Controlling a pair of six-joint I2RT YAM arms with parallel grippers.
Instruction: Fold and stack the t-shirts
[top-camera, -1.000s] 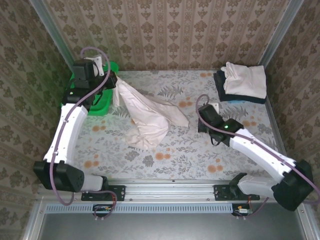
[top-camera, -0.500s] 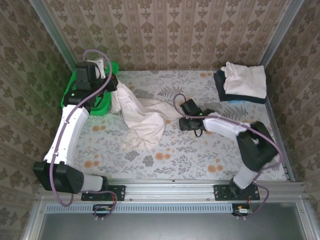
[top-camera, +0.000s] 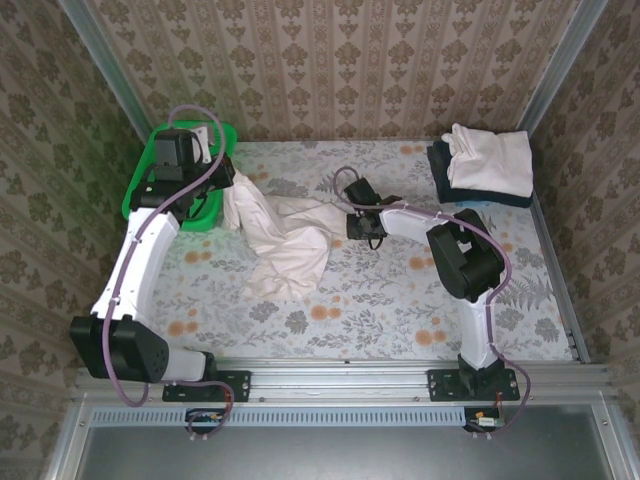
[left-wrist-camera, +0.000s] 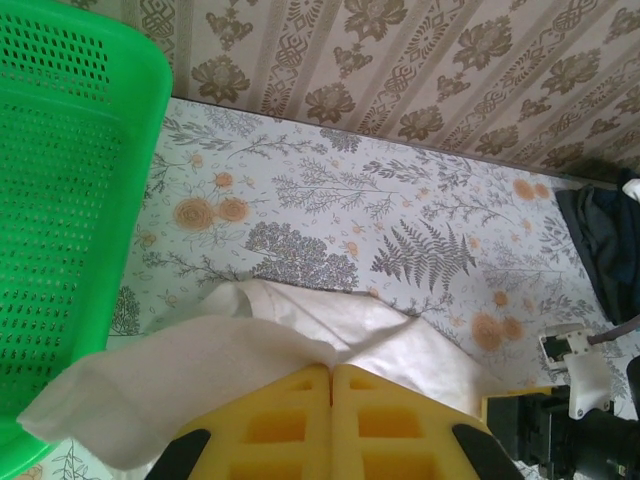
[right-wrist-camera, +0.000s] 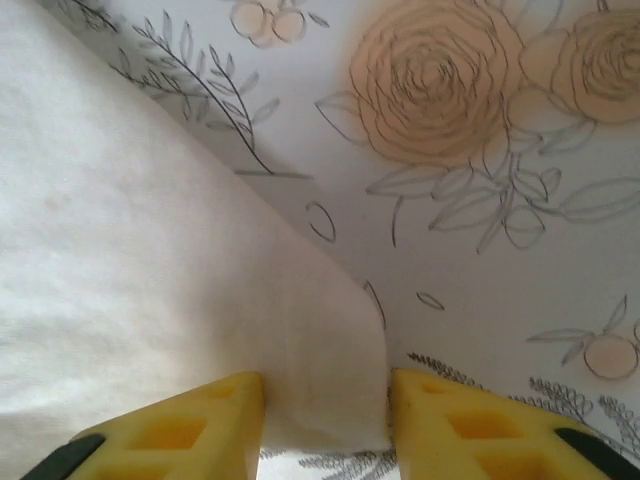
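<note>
A crumpled cream t-shirt (top-camera: 285, 240) lies spread over the left middle of the table. My left gripper (top-camera: 228, 182) holds its upper left end beside the basket; in the left wrist view the yellow fingers (left-wrist-camera: 331, 372) are pressed together with the cream t-shirt (left-wrist-camera: 250, 335) pinched at their tips. My right gripper (top-camera: 347, 217) is at the shirt's right end. In the right wrist view its jaws (right-wrist-camera: 327, 412) stand apart, straddling a flat corner of the cream t-shirt (right-wrist-camera: 150, 250) on the table. A folded cream t-shirt (top-camera: 492, 160) rests on a folded navy one (top-camera: 443, 170) at the back right.
The green mesh basket (top-camera: 137, 192) stands at the back left, right by my left gripper, and its wall (left-wrist-camera: 70, 200) shows in the left wrist view. The enclosure's papered walls close in the table on three sides.
My right arm has swung left across the table to the shirt's right end, and its jaws have come apart around the cloth corner. The left gripper has lowered its end slightly.
</note>
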